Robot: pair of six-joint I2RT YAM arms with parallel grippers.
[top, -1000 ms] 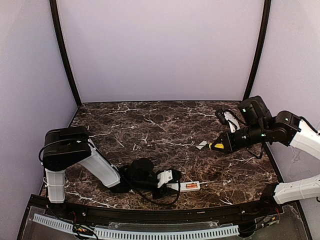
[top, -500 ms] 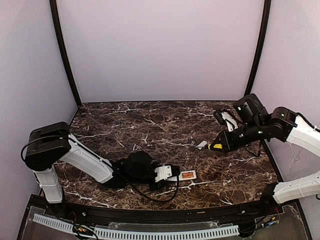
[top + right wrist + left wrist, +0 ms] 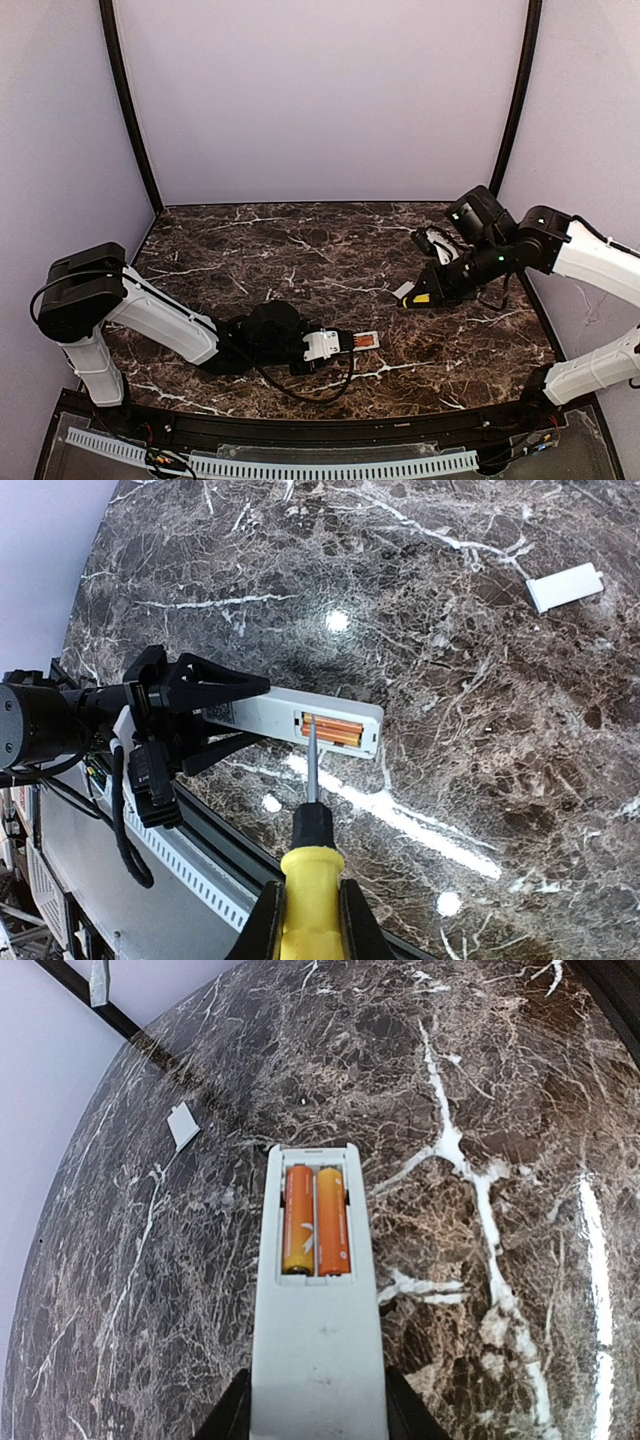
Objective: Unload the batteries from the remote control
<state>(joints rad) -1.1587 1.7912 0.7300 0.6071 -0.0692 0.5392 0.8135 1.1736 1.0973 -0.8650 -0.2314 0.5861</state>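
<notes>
Left gripper clamps the remote control by its near end. Right gripper is closed on the screwdriver handle, well apart from the remote.

Remote is low at front centre of the table, bay up, long axis left-right, batteries at the right end.

Risks, as we judge: prying tip skids and twists the remote loose; a battery springs out and rolls away.
</notes>
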